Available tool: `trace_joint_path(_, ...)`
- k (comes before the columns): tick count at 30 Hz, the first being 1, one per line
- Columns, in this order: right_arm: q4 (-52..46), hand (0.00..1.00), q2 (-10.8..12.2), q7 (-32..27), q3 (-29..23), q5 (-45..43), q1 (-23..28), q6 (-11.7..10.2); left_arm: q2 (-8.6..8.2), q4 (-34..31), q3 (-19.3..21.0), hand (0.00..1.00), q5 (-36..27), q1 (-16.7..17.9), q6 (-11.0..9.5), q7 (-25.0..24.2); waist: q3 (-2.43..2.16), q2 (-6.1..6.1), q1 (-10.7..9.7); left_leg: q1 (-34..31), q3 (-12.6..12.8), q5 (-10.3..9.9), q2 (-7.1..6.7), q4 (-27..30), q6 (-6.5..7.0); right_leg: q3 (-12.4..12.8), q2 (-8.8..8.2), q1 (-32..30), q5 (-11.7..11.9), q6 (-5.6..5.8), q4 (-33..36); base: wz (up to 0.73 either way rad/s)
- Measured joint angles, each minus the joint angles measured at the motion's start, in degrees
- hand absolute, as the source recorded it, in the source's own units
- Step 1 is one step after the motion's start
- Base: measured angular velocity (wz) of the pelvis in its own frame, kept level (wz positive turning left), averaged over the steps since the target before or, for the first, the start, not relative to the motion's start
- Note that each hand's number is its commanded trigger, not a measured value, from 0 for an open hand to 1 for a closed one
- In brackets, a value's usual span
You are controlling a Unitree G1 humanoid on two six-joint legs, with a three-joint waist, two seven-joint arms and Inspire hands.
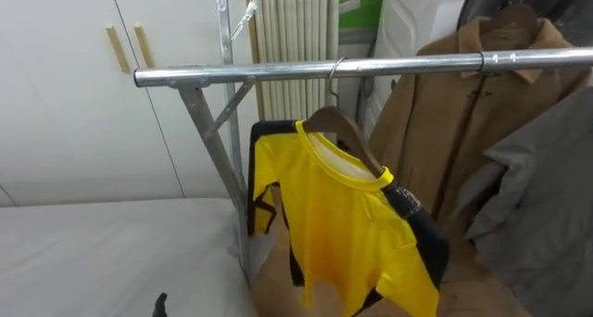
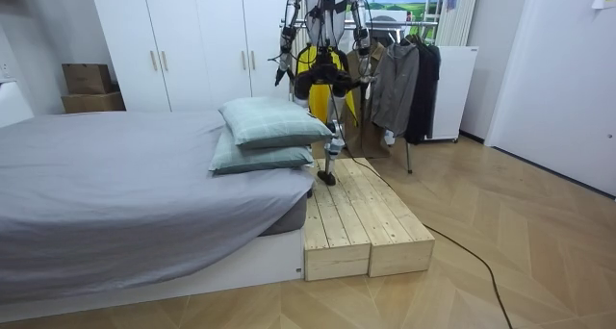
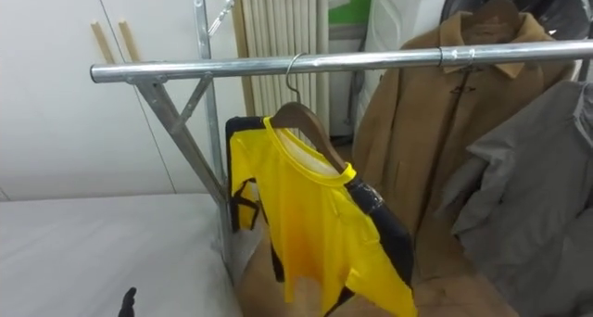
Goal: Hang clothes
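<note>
- Yellow shirt (image 1: 343, 224): you see it on a wooden hanger (image 1: 345, 124) whose hook sits over the metal rail (image 1: 232, 73), toward the rail's left end and just right of the slanted brace.
- Dark parts (image 1: 422, 234): they are the shirt's own shoulders and sleeves.
- Brown coat (image 1: 445, 122): it hangs farther right behind that rail, apart from the shirt. A grey garment (image 1: 547, 196) overlaps it at the right end.
- Left hand (image 2: 280, 76): it is lowered at the robot's side. Its fingers are open.
- Right hand (image 2: 369, 78): it is lowered near the clothes, and it is likewise open.
- Robot: in the room view you find it standing at the far end of the wooden platform (image 2: 361, 223), beside the bed (image 2: 115, 175), facing the rail.
- White wardrobe (image 1: 65, 95): it stands behind the rail's left end.
</note>
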Motion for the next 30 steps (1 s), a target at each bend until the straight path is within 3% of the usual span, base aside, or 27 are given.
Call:
trace_joint_path(10, 2.10, 0.00, 1.46, 0.76, -1.52, -1.07, -0.42, 0.69, -0.57, 3.06, -0.06, 0.00, 0.02, 0.14, -0.60, -1.67, -0.17, 0.22, 0.20, -0.64, -2.31, 0.00, -0.20, 0.03, 0.01, -2.36, -0.69, -0.15, -0.13, 0.12, 0.06, 0.12)
trace_joint_path(18, 2.11, 0.00, 1.52, -1.39, -1.41, -6.95, -1.21, 0.71, -0.85, 5.44, -0.04, 0.00, 0.22, 0.79, -0.53, -1.73, -0.33, 0.69, 1.22, -1.46, -2.36, -0.64, 0.05, -0.08, -0.31, -3.37, -0.66, -0.97, 0.15, 0.26, 0.27, 0.06)
trace_joint_path(26, 1.91, 0.00, 1.38, -1.53, -1.07, -8.54, -1.70, 0.66, -1.40, 4.73, -0.07, 0.00, 0.69, 0.60, -0.54, -2.65, -0.05, 1.24, 1.39, -1.42, -3.06, -1.22, 0.02, -0.01, -0.64, -4.91, -1.04, -1.37, -0.41, 0.21, 2.05, 0.03)
trace_joint_path(30, 1.50, 0.00, 1.21, -2.64, 0.83, -9.83, -2.24, 0.20, -1.92, 4.48, -0.03, 0.00, 0.61, -1.33, -0.68, -2.73, 0.00, 1.12, 1.61, -2.45, -3.83, -1.26, 0.00, 0.80, -0.67, -6.38, -1.54, -2.30, -1.24, -0.08, 3.37, 0.15)
